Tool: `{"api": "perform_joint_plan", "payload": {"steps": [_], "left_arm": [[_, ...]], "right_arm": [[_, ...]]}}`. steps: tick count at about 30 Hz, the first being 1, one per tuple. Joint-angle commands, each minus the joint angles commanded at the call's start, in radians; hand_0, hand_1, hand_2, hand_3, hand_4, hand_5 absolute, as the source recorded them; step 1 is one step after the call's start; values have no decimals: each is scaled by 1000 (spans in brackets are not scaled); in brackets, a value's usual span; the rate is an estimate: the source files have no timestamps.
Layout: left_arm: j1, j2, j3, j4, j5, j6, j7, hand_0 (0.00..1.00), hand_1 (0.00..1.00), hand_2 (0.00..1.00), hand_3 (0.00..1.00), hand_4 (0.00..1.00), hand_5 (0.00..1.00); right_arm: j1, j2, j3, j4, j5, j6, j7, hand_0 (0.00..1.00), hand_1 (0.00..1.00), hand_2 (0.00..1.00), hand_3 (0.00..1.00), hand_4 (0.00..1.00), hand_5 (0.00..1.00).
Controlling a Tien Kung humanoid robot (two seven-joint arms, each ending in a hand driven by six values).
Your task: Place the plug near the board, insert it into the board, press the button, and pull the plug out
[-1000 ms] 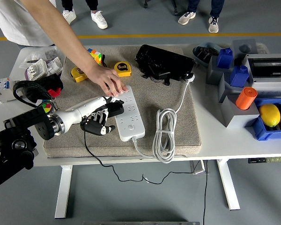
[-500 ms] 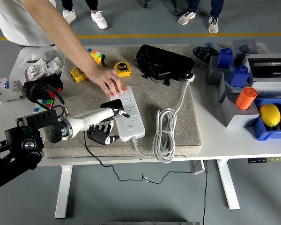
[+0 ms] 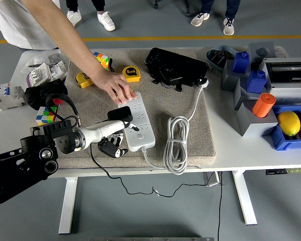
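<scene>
Your left robot hand [image 3: 112, 136] points a finger toward the button of the power strip, the black plug [image 3: 119, 115] sitting in the strip [image 3: 138, 128]; a person's hand [image 3: 118, 89] steadies its far end.

The left hand's [image 3: 112, 136] fingers are in plain view below the black plug. The person's hand [image 3: 116, 89] hides the white power strip's [image 3: 137, 125] far end. The picture's top crops the person's arm.
</scene>
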Motion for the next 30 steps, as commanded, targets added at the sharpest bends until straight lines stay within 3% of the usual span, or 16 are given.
{"api": "perform_joint_plan", "payload": {"steps": [6, 11, 30], "left_arm": [[-10, -15, 10, 13, -11, -10, 8, 36, 132, 209, 889, 612, 2], [-31, -16, 23, -2, -14, -11, 7, 37, 133, 207, 888, 614, 2], [-71, -31, 80, 44, -19, -15, 20, 36, 132, 205, 876, 617, 2]], "right_arm": [[3, -1, -6, 2, 0, 0, 0, 698, 703, 687, 580, 998, 552], [4, -3, -6, 2, 0, 0, 0, 701, 703, 685, 580, 998, 552], [4, -3, -6, 3, 0, 0, 1, 701, 704, 686, 580, 998, 552]]}}
